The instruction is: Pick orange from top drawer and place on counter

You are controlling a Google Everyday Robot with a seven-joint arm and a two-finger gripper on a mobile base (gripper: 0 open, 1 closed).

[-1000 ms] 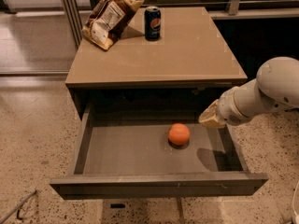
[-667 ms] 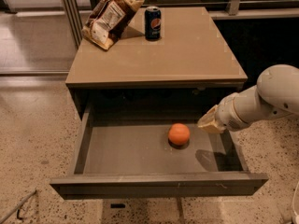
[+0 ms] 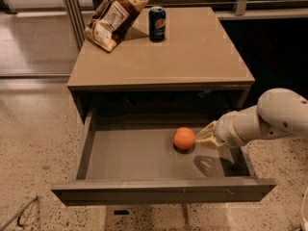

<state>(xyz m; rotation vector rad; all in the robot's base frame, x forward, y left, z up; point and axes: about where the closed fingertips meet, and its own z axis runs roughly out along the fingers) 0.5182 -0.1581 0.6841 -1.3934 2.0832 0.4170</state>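
Observation:
The orange (image 3: 184, 138) lies on the grey bottom of the open top drawer (image 3: 139, 160), right of its middle. My gripper (image 3: 204, 136) reaches in from the right on a white arm and sits just right of the orange, its tan tips almost touching the fruit, low inside the drawer. The beige counter (image 3: 183, 57) is the cabinet top above the drawer.
A brown chip bag (image 3: 113, 16) lies at the counter's back left. A dark blue soda can (image 3: 157, 23) stands at the back middle. The drawer's front panel (image 3: 163, 190) juts out toward me. Speckled floor surrounds the cabinet.
My gripper has moved left and down inside the drawer, closing the gap to the orange. The orange has not moved.

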